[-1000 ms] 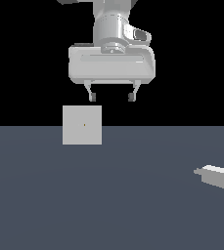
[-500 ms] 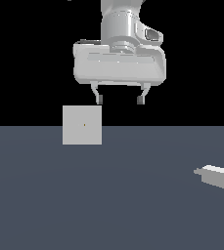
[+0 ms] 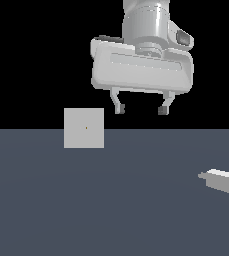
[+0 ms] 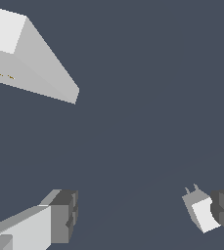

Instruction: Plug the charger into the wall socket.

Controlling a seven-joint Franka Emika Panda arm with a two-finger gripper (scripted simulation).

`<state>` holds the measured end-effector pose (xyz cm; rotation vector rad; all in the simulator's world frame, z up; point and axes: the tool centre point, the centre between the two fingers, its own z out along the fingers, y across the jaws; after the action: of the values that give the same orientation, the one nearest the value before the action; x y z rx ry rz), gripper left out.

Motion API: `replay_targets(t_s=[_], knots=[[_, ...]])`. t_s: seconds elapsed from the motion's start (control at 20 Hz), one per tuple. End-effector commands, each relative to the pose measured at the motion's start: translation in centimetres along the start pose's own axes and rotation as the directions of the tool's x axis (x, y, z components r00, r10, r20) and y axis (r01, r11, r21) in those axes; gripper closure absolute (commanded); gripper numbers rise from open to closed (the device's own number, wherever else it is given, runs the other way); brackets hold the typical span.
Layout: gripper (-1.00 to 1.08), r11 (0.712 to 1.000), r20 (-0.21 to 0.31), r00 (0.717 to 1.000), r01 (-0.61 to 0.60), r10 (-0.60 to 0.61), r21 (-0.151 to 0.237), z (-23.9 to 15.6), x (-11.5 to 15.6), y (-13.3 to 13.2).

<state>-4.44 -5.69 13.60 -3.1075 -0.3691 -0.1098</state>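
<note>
- Gripper (image 3: pixel 140 108) seen held high above the floor (image 3: pixel 111 210), jaws spread wide, nothing gripped.
- Charger (image 3: pixel 225 181) found lying flat, well apart from the wall socket (image 3: pixel 84 128), prongs turned toward it.

The exterior view looks level and from low down across the dark floor (image 3: pixel 111 210), facing the front of the wall socket (image 3: pixel 84 128), with the gripper (image 3: pixel 140 108) hanging above and to the exterior view's right of it. The wrist view looks steeply down from the arm past its fingertips (image 4: pixel 64 215), higher above the floor. Both views share the wall socket (image 4: pixel 33 63), the charger (image 3: pixel 225 181) (image 4: pixel 199 213) and the floor between them.
</note>
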Motion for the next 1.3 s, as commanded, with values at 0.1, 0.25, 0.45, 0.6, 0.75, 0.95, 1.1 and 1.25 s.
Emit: replay_targets(t_s=[0.1, 0.25, 0.45, 0.6, 0.75, 0.95, 1.1, 1.25], knots=[[-0.92, 0.998, -0.021, 0.998, 0.058, -0.057, 0.005, 0.9, -1.5, 1.5], [-0.92, 0.996, -0.034, 0.995, 0.093, -0.093, 0.008, 1.4, -2.4, 2.4], [-0.92, 0.990, -0.050, 0.989, 0.139, -0.138, 0.012, 2.2, -3.5, 3.7], [-0.92, 0.985, -0.063, 0.983, 0.172, -0.171, 0.014, 2.8, -4.2, 4.6], [-0.92, 0.979, -0.075, 0.976, 0.204, -0.203, 0.016, 3.4, -4.9, 5.6], [-0.92, 0.969, -0.091, 0.965, 0.247, -0.244, 0.019, 4.1, -5.7, 6.9], [-0.92, 0.960, -0.104, 0.956, 0.279, -0.275, 0.020, 4.8, -6.2, 7.9], [-0.92, 0.951, -0.115, 0.946, 0.307, -0.303, 0.022, 5.3, -6.7, 8.8]])
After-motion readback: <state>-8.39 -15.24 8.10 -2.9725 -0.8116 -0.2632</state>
